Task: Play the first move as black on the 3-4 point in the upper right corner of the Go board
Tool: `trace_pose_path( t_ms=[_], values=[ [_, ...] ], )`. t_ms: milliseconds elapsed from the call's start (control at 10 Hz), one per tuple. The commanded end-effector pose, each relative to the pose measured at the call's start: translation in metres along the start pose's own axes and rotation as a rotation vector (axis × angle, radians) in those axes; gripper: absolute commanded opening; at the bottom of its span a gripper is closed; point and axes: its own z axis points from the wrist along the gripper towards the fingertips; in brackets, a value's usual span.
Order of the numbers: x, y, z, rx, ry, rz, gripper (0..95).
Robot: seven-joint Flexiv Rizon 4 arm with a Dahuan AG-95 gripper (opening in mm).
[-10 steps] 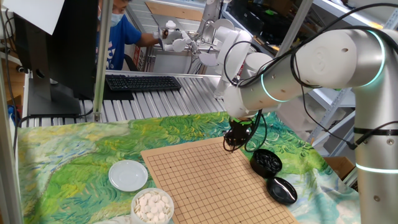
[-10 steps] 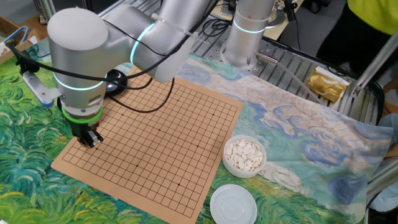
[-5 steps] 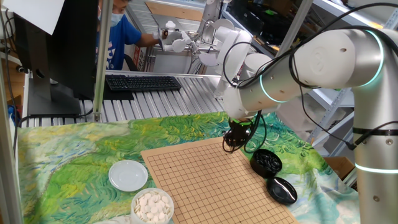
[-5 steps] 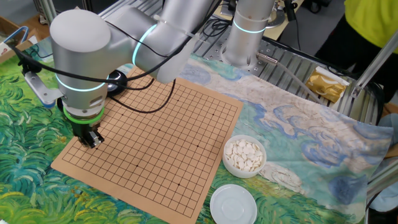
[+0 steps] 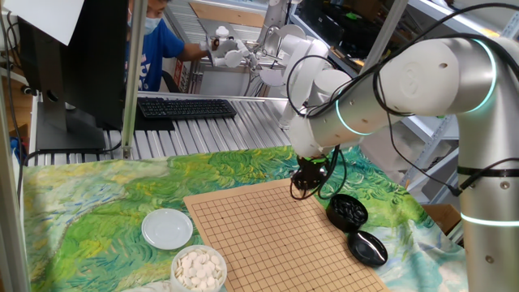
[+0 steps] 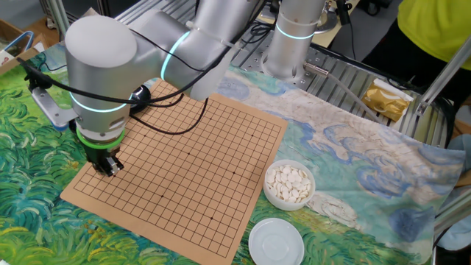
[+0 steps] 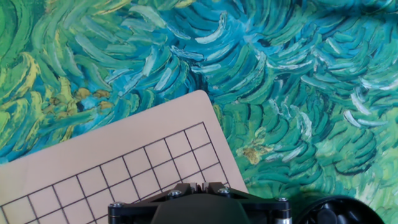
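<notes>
Placing black near the Go board (image 6: 184,169) corner

Gripper (image 6: 110,166) low over the corner grid, jaws together; black stone itself not visible, presumably pinched between the tips. Bowl of black stones (image 5: 347,211) just beside, white stones (image 6: 288,183) well apart across the board. Best lowered straight onto the 3-4 crossing, released gently, lifted vertically without nudging.

A table draped in a green and blue swirl-painted cloth (image 5: 97,203) carried the Go board (image 5: 276,235). Left of the board sat a white lid (image 5: 167,229) and a bowl of white stones (image 5: 199,269); right of it, a black bowl (image 5: 347,211) and black lid (image 5: 367,247).
</notes>
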Motion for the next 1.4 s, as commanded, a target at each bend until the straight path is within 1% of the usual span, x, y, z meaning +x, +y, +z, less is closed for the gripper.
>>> trace_pose_path(
  t_ms=[100,200,500,1100,1200,1400],
  values=[
    [-0.0007,0.0001,0.0014,0.0,-0.001,0.001,0.0],
    [-0.0001,0.0004,0.0023,0.009,-0.007,0.0,0.0],
    [0.0001,0.0005,0.0026,0.013,-0.007,0.004,0.0],
    [0.0021,0.0015,0.0052,0.011,-0.007,0.01,0.0],
    [0.0021,0.0015,0.0052,0.005,-0.01,0.016,0.0],
    [0.0021,0.0016,0.0052,0.005,-0.015,0.035,0.0]
  ],
)
